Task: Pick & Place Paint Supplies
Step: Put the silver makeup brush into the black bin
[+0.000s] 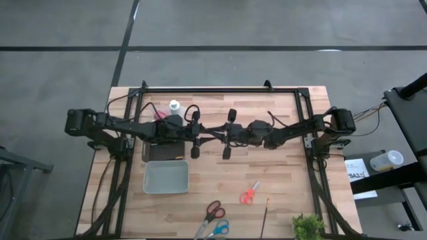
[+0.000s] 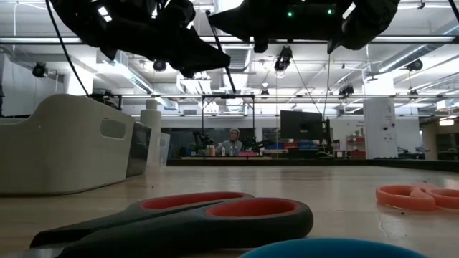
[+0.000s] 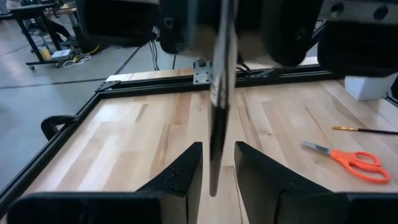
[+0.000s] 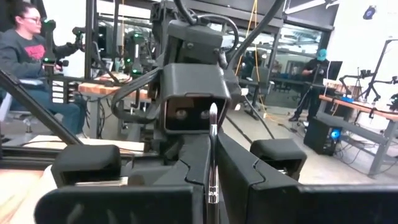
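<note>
**Brush held between the two grippers above mid-table**

Both arms reach in from the sides and meet over the middle of the table [image 1: 280, 193]. The right gripper [image 4: 212, 186] is clamped tight on a thin brush [image 4: 212, 149], whose handle stands upright between its fingers with the bristle tip pointing up. In the left wrist view the same brush [image 3: 222, 93] hangs down into the gap of the left gripper [image 3: 217, 165], whose fingers stand parted on either side of the shaft; whether they touch it cannot be told.

A white paint bottle [image 1: 174, 106] stands near the far edge of the table beside the left arm, with something pink just beside it. A second brush [image 1: 266, 215] lies on the near part of the table, close to the orange scissors [image 1: 249, 193]. A pale tray [image 1: 166, 177] sits in front of the left arm, and two more pairs of scissors, red-handled [image 1: 213, 210] and blue-handled [image 1: 217, 229], lie at the near edge. A small green plant [image 1: 308, 227] stands at the near right corner
</note>
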Controlling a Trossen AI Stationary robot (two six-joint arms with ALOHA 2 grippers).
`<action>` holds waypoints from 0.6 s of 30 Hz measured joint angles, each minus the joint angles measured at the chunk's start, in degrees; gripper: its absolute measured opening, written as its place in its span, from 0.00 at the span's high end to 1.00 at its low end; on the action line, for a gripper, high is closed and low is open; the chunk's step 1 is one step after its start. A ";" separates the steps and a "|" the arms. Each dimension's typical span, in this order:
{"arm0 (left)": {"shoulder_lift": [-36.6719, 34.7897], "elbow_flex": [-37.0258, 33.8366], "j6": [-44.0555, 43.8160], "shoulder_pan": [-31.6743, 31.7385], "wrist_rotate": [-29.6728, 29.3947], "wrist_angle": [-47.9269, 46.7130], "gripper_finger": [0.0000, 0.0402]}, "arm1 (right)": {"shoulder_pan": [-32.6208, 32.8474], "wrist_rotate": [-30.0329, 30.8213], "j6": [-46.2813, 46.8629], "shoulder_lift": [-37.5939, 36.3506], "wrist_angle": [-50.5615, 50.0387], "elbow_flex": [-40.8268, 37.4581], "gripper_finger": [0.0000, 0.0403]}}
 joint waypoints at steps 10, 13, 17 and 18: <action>0.00 0.00 0.02 0.00 0.63 -0.05 0.75 | 0.01 -0.01 0.10 -0.16 0.13 0.00 0.95; -0.04 0.00 0.00 0.00 0.63 -0.03 0.76 | 0.03 -0.05 0.22 -0.16 0.13 -0.02 0.95; -0.04 0.00 0.00 0.00 0.63 -0.04 0.80 | 0.03 -0.05 0.22 -0.16 0.13 -0.02 0.95; -0.04 0.00 0.00 0.00 0.63 -0.03 0.82 | 0.03 -0.09 0.22 -0.16 0.14 -0.03 0.95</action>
